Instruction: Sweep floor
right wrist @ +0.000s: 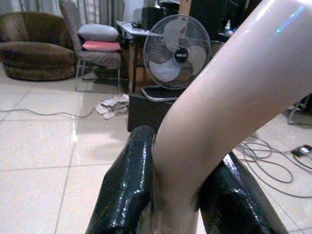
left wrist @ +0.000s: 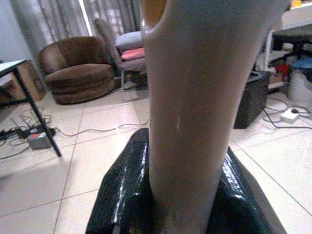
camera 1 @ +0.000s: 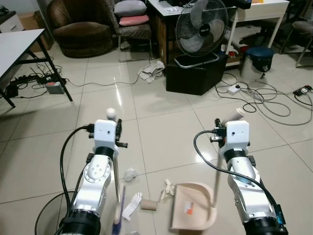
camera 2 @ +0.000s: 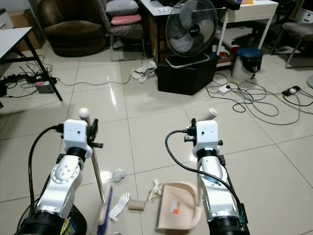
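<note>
Broom handle (left wrist: 190, 112) clamped between the left gripper (camera 1: 117, 134)'s two black fingers (left wrist: 122, 195), pale shaft rising straight past the wrist camera and topped by a round white knob (camera 1: 111, 113). Below that grip, shaft slanting down to the broom head (camera 1: 118, 215) on the tiled floor (camera 1: 161, 122), bristles just beside a crumpled white wad (camera 1: 129, 174), a flattened paper strip (camera 1: 131, 206) and a cardboard tube (camera 1: 148, 204). Over on the other side, right gripper (camera 1: 218, 131) closed tight on the dustpan handle (right wrist: 229, 97), beige and curved, black fingers (right wrist: 126, 185) pressed on both sides of it. Under that, dustpan (camera 1: 193, 208) flat on the tiles, mouth turned toward the litter, a scrap of torn paper (camera 1: 167, 187) at its far left corner. Farther out ahead of both grippers: black box (camera 1: 195, 73) with a standing fan (camera 1: 201, 27) on it, crumpled cloth (camera 1: 151, 71) beside, loose cables (camera 1: 269, 100) trailing off, brown armchair (camera 1: 80, 27) well beyond.
</note>
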`<state>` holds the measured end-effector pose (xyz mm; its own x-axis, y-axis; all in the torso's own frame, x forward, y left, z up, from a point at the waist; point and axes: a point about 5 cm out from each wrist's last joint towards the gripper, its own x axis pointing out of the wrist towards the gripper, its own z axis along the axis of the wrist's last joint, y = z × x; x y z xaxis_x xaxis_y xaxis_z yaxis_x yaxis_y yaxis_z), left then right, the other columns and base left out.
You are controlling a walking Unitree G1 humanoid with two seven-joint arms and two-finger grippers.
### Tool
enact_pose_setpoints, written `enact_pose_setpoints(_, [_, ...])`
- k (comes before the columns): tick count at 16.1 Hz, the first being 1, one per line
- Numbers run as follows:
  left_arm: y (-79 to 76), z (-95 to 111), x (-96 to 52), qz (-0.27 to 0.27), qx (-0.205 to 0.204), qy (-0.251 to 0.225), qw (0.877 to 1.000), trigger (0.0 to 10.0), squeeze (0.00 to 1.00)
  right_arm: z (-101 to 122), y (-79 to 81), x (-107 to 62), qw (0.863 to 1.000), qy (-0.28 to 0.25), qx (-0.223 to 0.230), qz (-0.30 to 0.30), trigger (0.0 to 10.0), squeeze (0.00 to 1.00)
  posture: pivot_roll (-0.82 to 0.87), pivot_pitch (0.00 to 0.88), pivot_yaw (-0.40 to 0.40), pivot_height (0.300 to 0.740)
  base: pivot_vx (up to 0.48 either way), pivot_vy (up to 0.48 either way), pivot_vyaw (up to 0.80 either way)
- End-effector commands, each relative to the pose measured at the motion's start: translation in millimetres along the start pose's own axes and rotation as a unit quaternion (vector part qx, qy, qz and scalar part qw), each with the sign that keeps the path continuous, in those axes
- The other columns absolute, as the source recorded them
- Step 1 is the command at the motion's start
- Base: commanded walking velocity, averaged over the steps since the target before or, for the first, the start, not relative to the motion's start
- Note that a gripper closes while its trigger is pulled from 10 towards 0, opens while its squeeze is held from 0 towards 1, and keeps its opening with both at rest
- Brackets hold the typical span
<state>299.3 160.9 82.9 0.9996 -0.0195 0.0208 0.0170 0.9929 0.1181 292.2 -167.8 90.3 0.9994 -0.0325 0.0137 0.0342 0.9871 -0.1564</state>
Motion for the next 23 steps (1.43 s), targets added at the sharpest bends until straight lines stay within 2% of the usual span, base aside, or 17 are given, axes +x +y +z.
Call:
enact_pose_setpoints(1, [2.5, 8, 4.4, 0.014, -0.006, -0.025, 1.0, 10.0, 0.0, 13, -2.4, 7.1, 0.999, -0.036, 0.007, -0.009, 10.0, 0.0, -0.09, 0.07, 0.079, 0.74, 0.0, 0.0, 0.0])
enact_pose_setpoints(6, [-0.5, 7, 10.9, 0.027, -0.028, -0.038, 0.999, 10.0, 0.0, 14, 7.1, 19.4, 0.998, -0.057, -0.016, 0.02, 10.0, 0.0, -0.06, 0.167, 0.093, 0.74, 0.0, 0.0, 0.0])
enact_pose_setpoints(8, [-9.4, 11, 18.3, 0.011, -0.024, -0.049, 0.998, 10.0, 0.0, 15, 14.6, 26.4, 0.996, -0.066, -0.043, 0.041, 10.0, 0.0, -0.05, 0.204, 0.112, 0.74, 0.0, 0.0, 0.0])
enact_pose_setpoints(12, [-22.2, 17, 28.8, -0.007, -0.025, -0.061, 0.998, 10.0, 0.0, 8, 24.8, 27.3, 0.993, -0.068, -0.076, 0.064, 10.0, 0.0, -0.03, 0.237, 0.128, 0.74, 0.0, 0.0, 0.0])
enact_pose_setpoints(15, [-33.6, 25, 34.5, -0.025, -0.04, -0.073, 0.996, 10.0, 0.0, 0, 28.3, 25.4, 0.993, -0.068, -0.083, 0.044, 10.0, 0.0, -0.01, 0.252, 0.14, 0.74, 0.0, 0.0, 0.0])
enact_pose_setpoints(17, [-47.0, 27, 34.0, -0.052, -0.065, -0.074, 0.994, 10.0, 0.0, -4, 34.3, 25.7, 0.995, -0.064, -0.077, 0.03, 10.0, 0.0, 0.01, 0.257, 0.149, 0.74, 0.0, 0.0, 0.0])
enact_pose_setpoints(19, [-58.2, 31, 30.7, -0.071, -0.109, -0.073, 0.989, 10.0, 0.0, -3, 42.7, 26.6, 0.995, -0.066, -0.068, 0.034, 10.0, 0.0, 0.01, 0.256, 0.151, 0.74, 0.0, 0.0, 0.0])
enact_pose_setpoints(23, [-76.9, 43, 22.4, -0.132, -0.183, -0.075, 0.971, 10.0, 0.0, -3, 47.3, 28.4, 0.995, -0.065, -0.06, 0.035, 10.0, 0.0, 0.02, 0.248, 0.145, 0.74, 0.0, 0.0, 0.0])
